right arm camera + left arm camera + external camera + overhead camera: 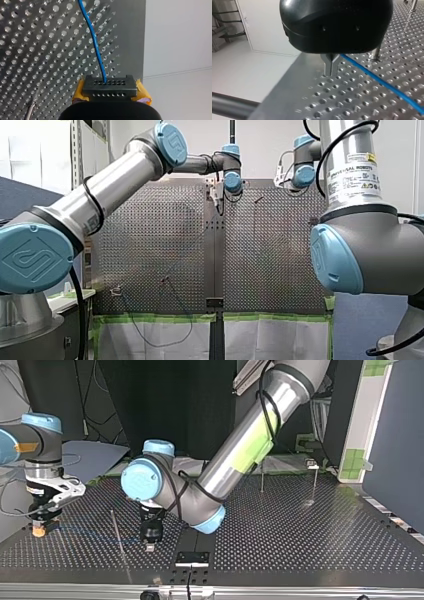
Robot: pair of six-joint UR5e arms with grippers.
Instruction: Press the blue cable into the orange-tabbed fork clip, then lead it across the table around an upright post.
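Start at the left claw (331,68): its metal fingers (328,66) are pressed together, tips down at the counter (347,102). The blue cable (384,83) comes out at their root and runs straight past a metal peg (375,53). You'll find the right claw (110,86) closed on the same cable, with yellow pads (143,94) on either side of it. In the top view a thin leaning post (116,527) stands between the two claws, right on the cable's line. Two more upright posts (262,477) stand well apart at that view's right. A black bracket (192,558) sits near the counter's front edge.
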